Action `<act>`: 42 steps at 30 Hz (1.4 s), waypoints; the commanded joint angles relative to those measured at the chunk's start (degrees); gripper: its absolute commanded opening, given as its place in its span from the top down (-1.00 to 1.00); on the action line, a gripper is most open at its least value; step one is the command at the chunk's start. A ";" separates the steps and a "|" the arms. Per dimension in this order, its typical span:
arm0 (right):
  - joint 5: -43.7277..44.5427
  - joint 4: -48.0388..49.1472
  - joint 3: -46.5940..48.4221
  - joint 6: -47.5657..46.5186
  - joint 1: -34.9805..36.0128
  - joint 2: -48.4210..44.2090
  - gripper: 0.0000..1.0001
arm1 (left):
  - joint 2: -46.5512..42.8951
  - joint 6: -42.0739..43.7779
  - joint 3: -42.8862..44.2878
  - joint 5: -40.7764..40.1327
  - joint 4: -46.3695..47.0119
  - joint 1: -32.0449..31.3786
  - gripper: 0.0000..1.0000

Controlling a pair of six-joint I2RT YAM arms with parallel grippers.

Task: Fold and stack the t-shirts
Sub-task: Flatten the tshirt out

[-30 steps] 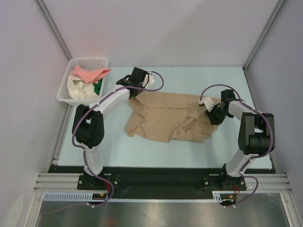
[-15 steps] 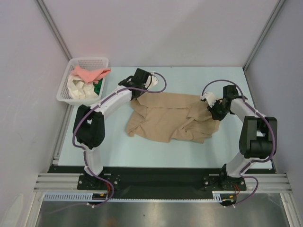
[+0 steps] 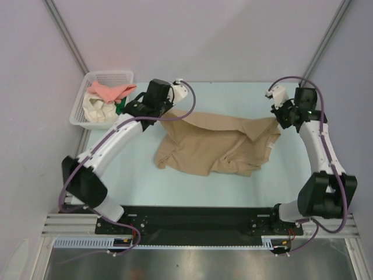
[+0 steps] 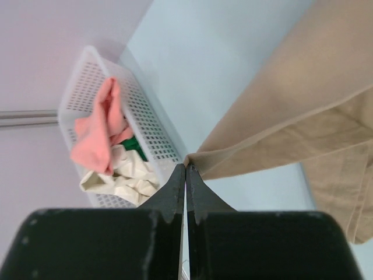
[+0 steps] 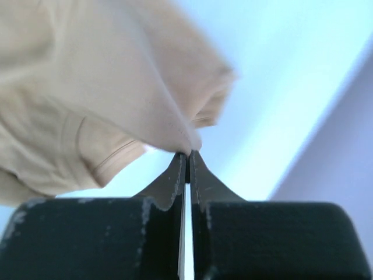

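A large tan t-shirt (image 3: 215, 143) lies crumpled across the middle of the table, its two far corners lifted. My left gripper (image 3: 165, 112) is shut on its far left corner (image 4: 195, 158), with the cloth stretching away to the right. At the far right my right gripper (image 3: 278, 119) is shut on another corner (image 5: 189, 143), and the shirt (image 5: 87, 87) hangs from the fingertips above the table. A salmon-pink t-shirt (image 3: 111, 91), a cream-white one (image 3: 96, 107) and a bit of green cloth (image 3: 120, 107) sit bunched in the basket.
A white plastic mesh basket (image 3: 78, 114) stands at the far left of the pale table (image 3: 134, 175), close to my left gripper; it also shows in the left wrist view as the basket (image 4: 145, 125). Grey walls and metal posts enclose the table.
Both arms have risen and swung outward toward the far side, lifting the tan shirt's far corners and stretching them apart. My right gripper closed on its corner during this second.
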 commanded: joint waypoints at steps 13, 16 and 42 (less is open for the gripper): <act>12.31 -2.21 28.79 18.31 -5.97 -28.93 1.00 | -26.64 3.87 12.44 -2.16 -9.84 -3.82 0.99; 17.07 -0.44 32.30 21.21 -5.97 -32.27 1.00 | -29.02 4.57 16.83 -2.78 -11.60 -3.82 0.99; 11.37 12.91 36.22 22.53 -5.80 -23.94 1.00 | -31.84 7.31 15.20 0.11 -8.01 -1.36 0.99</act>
